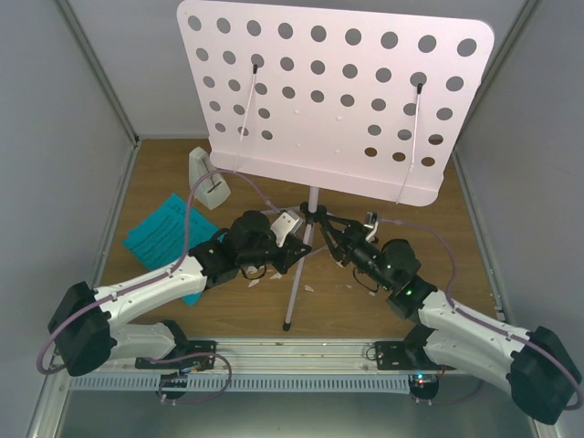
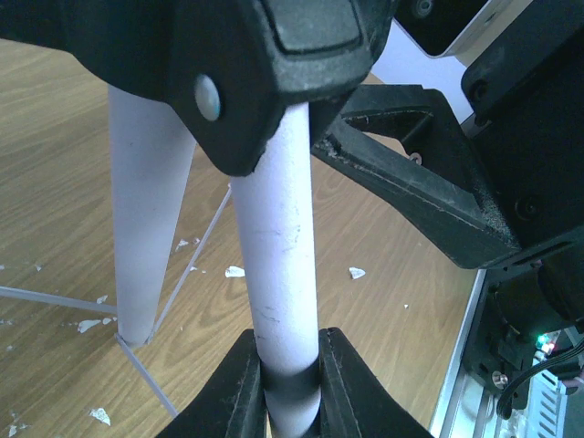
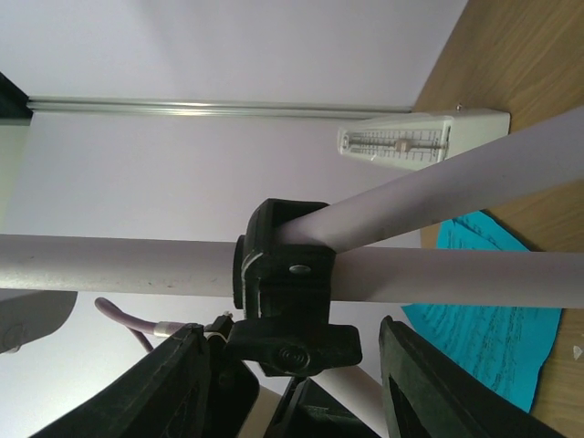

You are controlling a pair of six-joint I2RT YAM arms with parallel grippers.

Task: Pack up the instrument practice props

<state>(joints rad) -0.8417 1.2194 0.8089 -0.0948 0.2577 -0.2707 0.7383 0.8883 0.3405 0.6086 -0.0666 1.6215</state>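
Observation:
The pale pink music stand (image 1: 338,100) stands upright at the table's middle, its perforated desk hiding much of the back. My left gripper (image 1: 294,235) is shut on one pale tube (image 2: 278,274) of the stand just below the black hub (image 2: 265,64); its jaws (image 2: 292,383) press both sides. My right gripper (image 1: 330,230) is open, its jaws (image 3: 297,383) on either side of the black clamp knob (image 3: 292,342) on the stand's tubes. The cyan sheet-music pages (image 1: 164,233) lie at the left. The white metronome (image 1: 208,178) stands behind them.
Small white crumbs (image 2: 235,271) are scattered on the wooden table (image 1: 456,246) around the stand's legs. Grey walls close in the left, right and back. A metal rail (image 1: 301,351) runs along the near edge. The front leg's foot (image 1: 287,324) rests near that rail.

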